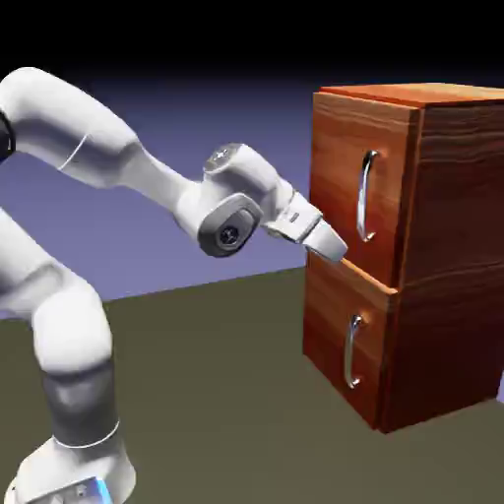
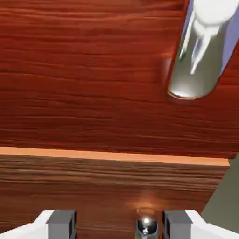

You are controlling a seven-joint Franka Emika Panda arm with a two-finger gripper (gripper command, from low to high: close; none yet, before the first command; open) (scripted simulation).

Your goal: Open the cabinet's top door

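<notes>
The cabinet (image 1: 443,256) stands at the right of the exterior view, a reddish-brown wood box with two stacked doors. The top door (image 1: 340,177) lies flush with the cabinet front, its long silver handle (image 1: 367,195) vertical. My gripper (image 1: 333,246) is at the door's lower edge, left of and below the handle, close to the wood. In the hand view the gripper (image 2: 119,226) is open with wood grain filling the picture. The top handle's lower end (image 2: 196,60) shows at the upper right. Nothing is held between the fingertips (image 2: 61,224).
The lower door (image 1: 340,340) with its shorter handle (image 1: 352,349) sits under the seam (image 2: 112,156). The lower handle's tip (image 2: 146,227) shows near the right finger. The table (image 1: 226,394) runs dark olive before the cabinet.
</notes>
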